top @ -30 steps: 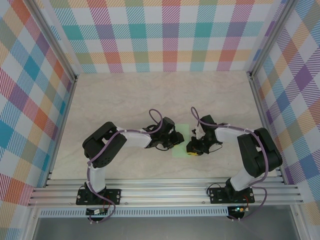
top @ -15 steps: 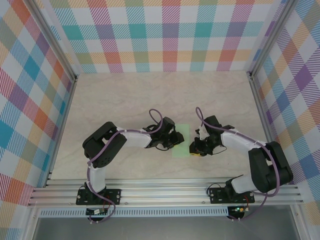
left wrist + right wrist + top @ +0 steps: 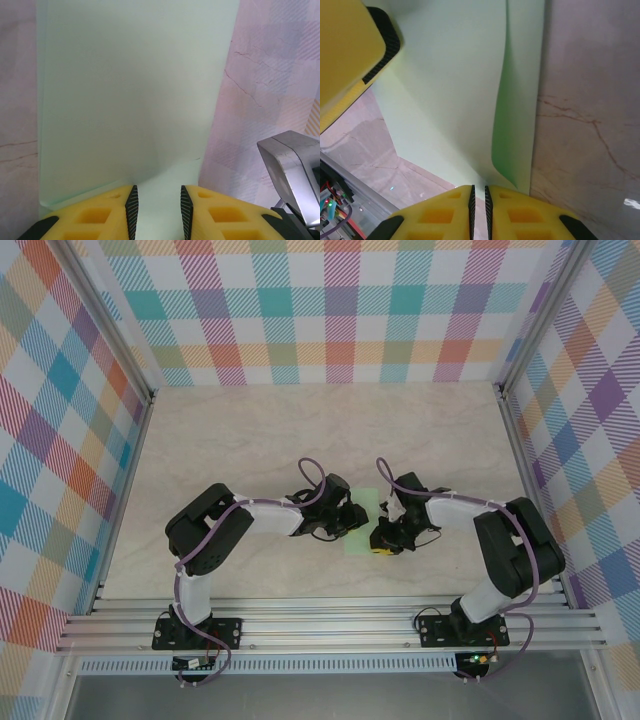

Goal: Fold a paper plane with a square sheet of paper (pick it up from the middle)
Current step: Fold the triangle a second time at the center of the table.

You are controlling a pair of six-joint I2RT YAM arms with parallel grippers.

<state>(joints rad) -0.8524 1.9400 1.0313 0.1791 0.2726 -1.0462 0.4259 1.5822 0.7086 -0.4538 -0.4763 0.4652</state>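
Robot lab cell: plaid walls (image 3: 340, 310), aluminium rail frame (image 3: 330, 625).

Paper (image 3: 130, 100) is looking thin, smooth and matt, pale mint, with no print on it. Table (image 3: 590, 75) is showing a marble-look finish, smooth and giving off a soft sheen. Fingers (image 3: 515, 200) are looking like matt yellow plastic, with black rubbery-looking pads (image 3: 132, 210). Rails (image 3: 330, 625) are reading as brushed aluminium, and the walls (image 3: 340, 310) are looking like matt printed plaid.
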